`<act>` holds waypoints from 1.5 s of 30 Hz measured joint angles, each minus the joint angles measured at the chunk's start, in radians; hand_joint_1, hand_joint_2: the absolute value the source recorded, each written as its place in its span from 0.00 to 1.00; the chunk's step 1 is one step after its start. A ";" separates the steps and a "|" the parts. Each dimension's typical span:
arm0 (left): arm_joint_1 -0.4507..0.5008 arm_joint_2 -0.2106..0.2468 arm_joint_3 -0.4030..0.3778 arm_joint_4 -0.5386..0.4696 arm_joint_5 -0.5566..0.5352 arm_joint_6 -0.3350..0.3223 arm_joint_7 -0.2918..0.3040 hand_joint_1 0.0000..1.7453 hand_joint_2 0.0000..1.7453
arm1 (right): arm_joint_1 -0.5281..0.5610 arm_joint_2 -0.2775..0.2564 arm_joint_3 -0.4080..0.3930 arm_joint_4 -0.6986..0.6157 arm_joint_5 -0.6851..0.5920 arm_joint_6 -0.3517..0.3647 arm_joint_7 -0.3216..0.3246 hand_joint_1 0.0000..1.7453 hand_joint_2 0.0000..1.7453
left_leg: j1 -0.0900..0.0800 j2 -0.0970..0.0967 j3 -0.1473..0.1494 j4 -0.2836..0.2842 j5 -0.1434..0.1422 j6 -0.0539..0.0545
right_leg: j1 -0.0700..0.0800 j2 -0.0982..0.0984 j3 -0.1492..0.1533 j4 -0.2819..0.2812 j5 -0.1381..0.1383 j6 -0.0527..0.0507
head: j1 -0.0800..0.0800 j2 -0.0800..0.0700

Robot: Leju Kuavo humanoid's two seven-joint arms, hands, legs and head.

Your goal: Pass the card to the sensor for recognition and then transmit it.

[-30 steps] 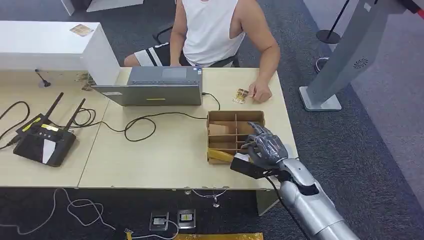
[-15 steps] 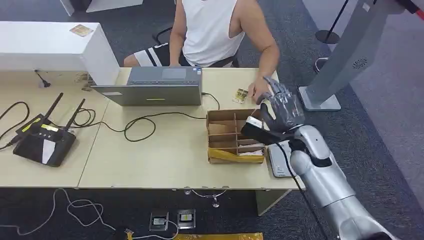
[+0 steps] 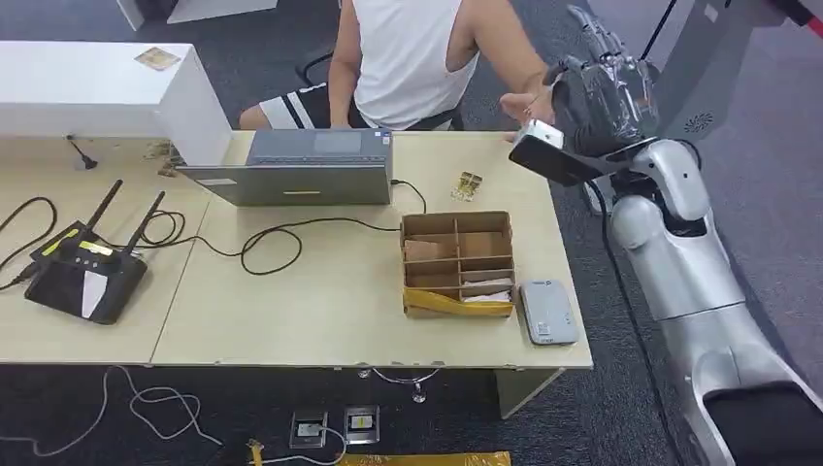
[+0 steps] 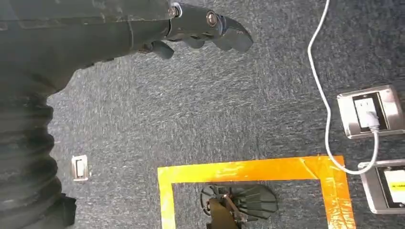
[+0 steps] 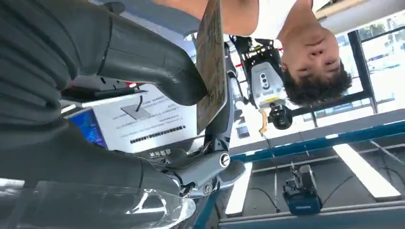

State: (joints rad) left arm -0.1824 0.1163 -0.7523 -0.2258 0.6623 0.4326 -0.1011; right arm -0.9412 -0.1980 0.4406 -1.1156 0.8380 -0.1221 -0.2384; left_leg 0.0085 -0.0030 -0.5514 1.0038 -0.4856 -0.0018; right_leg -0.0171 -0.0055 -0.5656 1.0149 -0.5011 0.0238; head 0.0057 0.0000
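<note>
— Checking near side: flat grey sensor pad (image 3: pixel 548 311) lies on the beige tabletop (image 3: pixel 330 311), touching the brown cardboard divider box (image 3: pixel 458 264)?

— Just beside. Right hand (image 3: pixel 602 87) raised past the far edge, thumb and fingers pinching the thin tan card (image 5: pixel 211 67), near the person's hand (image 3: pixel 524 102).

— Left hand (image 4: pixel 200 31)?

— Hanging over grey carpet, fingers curled, holding nothing.

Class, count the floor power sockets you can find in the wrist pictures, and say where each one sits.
2. One floor socket has the white cable plugged in; the second floor socket lies just beside it, cut off by the picture edge. Others may lie outside the picture.
</note>
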 joint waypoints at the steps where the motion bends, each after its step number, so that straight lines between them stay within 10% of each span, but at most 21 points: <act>1: -0.003 0.000 -0.001 0.000 -0.005 -0.004 0.003 0.00 1.00 | -0.019 0.005 0.001 0.017 0.009 0.002 -0.008 1.00 1.00 | 0.000 0.000 0.000 0.000 0.000 0.000 | 0.000 0.000 0.000 0.000 0.000 0.000 | 0.000 0.000; 18: -0.043 -0.001 -0.025 0.000 -0.036 -0.029 0.044 0.00 1.00 | -0.216 0.086 0.060 0.484 0.140 -0.031 -0.013 0.98 1.00 | 0.000 -0.006 -0.001 0.000 0.001 -0.001 | 0.000 -0.005 0.000 0.000 0.000 0.000 | 0.000 0.000; 20: -0.042 -0.001 -0.025 0.000 -0.028 -0.026 0.045 0.00 1.00 | -0.223 0.092 0.062 0.518 0.140 -0.032 -0.012 0.00 1.00 | 0.000 -0.005 -0.001 0.000 0.001 -0.001 | 0.000 -0.005 0.000 0.000 0.000 0.000 | 0.000 0.000; 36: -0.007 -0.001 -0.025 0.000 0.019 0.015 0.014 0.00 1.00 | -0.264 0.093 0.066 0.618 0.066 -0.268 -0.100 0.00 1.00 | 0.000 -0.004 -0.001 0.000 0.002 -0.001 | 0.000 -0.004 -0.001 0.000 0.000 0.000 | 0.000 0.000; 45: 0.016 -0.005 -0.024 0.000 0.074 0.058 -0.017 0.00 1.00 | -0.288 -0.002 0.003 0.616 -0.109 -0.450 -0.152 0.00 1.00 | -0.001 -0.003 0.001 0.002 0.002 -0.001 | 0.000 -0.002 -0.002 -0.001 0.001 0.000 | -0.001 0.000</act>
State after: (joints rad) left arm -0.1660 0.1110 -0.7759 -0.2258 0.7363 0.4906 -0.1179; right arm -1.2288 -0.2000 0.4432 -0.4997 0.7293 -0.5719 -0.3899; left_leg 0.0079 -0.0059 -0.5508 1.0057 -0.4840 -0.0032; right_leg -0.0176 -0.0077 -0.5674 1.0135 -0.5002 0.0238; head 0.0050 0.0000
